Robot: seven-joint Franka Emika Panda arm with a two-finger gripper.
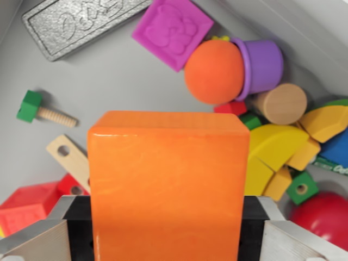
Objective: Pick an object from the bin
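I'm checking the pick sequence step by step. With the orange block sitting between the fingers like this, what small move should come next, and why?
Probably a short, straight lift. The orange block fills the gap between the gripper fingers, apparently already clamped, and looms far larger than the toys on the bin floor. The orange ball and yellow pieces lie close behind, so sideways travel seems riskier.

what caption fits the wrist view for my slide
Gripper shut on a large orange block, held above a grey bin of toys.
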